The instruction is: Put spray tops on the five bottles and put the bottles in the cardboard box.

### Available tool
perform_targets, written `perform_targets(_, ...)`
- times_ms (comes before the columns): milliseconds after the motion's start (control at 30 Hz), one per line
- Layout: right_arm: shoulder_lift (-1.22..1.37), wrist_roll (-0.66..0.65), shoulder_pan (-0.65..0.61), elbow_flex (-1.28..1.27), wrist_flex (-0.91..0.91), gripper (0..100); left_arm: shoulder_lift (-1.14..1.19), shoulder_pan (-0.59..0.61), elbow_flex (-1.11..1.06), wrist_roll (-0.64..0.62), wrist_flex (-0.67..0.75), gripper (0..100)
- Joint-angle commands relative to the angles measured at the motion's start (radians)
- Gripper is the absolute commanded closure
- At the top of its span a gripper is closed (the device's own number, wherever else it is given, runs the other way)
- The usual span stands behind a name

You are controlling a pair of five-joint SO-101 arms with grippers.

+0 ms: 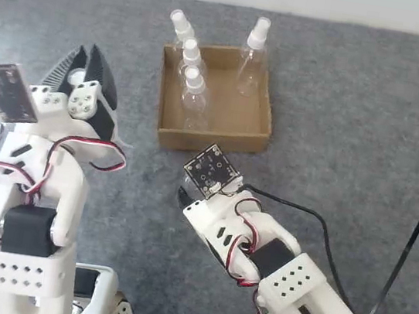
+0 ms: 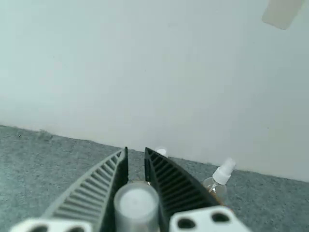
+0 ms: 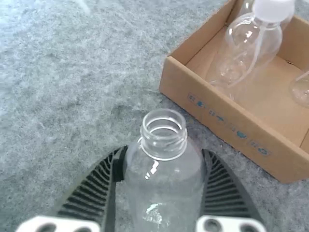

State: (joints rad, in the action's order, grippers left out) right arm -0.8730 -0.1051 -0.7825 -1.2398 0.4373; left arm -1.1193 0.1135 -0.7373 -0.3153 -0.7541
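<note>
Two-arm workstation seen from above and from both wrists. The right gripper (image 3: 163,154) is opened to the width of a clear open-necked bottle (image 3: 161,169) and clasps it by the body, one ribbed jaw on each side, the bottle upright with no top fitted, just in front of the cardboard box (image 3: 227,125). The left gripper (image 1: 88,50) is raised at the left of the grey felt table (image 1: 357,107), well apart from the cardboard box (image 1: 212,138); its jaws are drawn almost together, leaving a narrow slit, and pinch a pale cylindrical spray top (image 2: 136,203) deep between them. Four capped bottles (image 1: 194,96) stand upright at the box: three plainly inside it, while for the rearmost bottle (image 1: 180,24), at the back left corner, inside or just behind cannot be told.
</note>
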Motion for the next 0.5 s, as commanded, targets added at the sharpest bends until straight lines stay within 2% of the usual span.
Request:
perform_targets(0, -0.036, -0.015, -0.010, 0.051, -0.004, 89.1, -0.025, -0.044, 0.015, -0.009, 0.037, 99)
perform_targets(300, -0.039, -0.009, -0.015, 0.051, -0.004, 89.1, -0.025, -0.057, 0.061, -0.012, 0.034, 99)
perform_targets(467, -0.044, -0.009, -0.042, 0.051, -0.002, 89.1, -0.025, -0.058, 0.061, -0.094, 0.035, 99)
